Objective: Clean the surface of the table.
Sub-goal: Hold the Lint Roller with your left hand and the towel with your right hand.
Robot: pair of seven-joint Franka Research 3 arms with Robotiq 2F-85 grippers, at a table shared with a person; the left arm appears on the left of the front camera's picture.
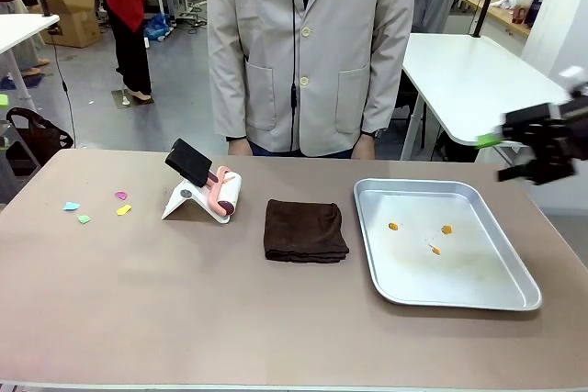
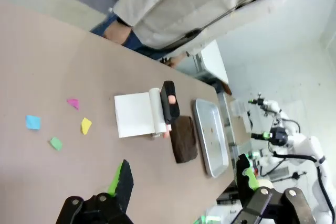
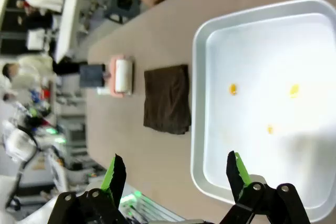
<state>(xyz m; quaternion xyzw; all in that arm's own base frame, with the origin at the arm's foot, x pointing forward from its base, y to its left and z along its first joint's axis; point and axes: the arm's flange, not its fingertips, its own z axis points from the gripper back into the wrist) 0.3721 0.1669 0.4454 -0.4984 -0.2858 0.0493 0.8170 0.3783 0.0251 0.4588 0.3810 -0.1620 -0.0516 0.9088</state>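
The big brown table (image 1: 138,319) fills the bottom half of the front picture. A person in a pale jacket (image 1: 310,43) stands behind it, top middle. A shiny metal tray (image 1: 459,273) lies on the table at the lower right. A folded dark brown cloth (image 1: 305,229) lies in the middle, just left of the tray. Left of the cloth, a pink lint roller (image 1: 223,195) lies with its white sheet partly unrolled. The left gripper (image 2: 184,163) is wide open and holds nothing. The right gripper (image 3: 175,161) is wide open too, above the tray's edge. Little coloured paper bits (image 1: 123,209) lie on the table at the left. Tiny orange crumbs (image 1: 446,229) lie in the tray.
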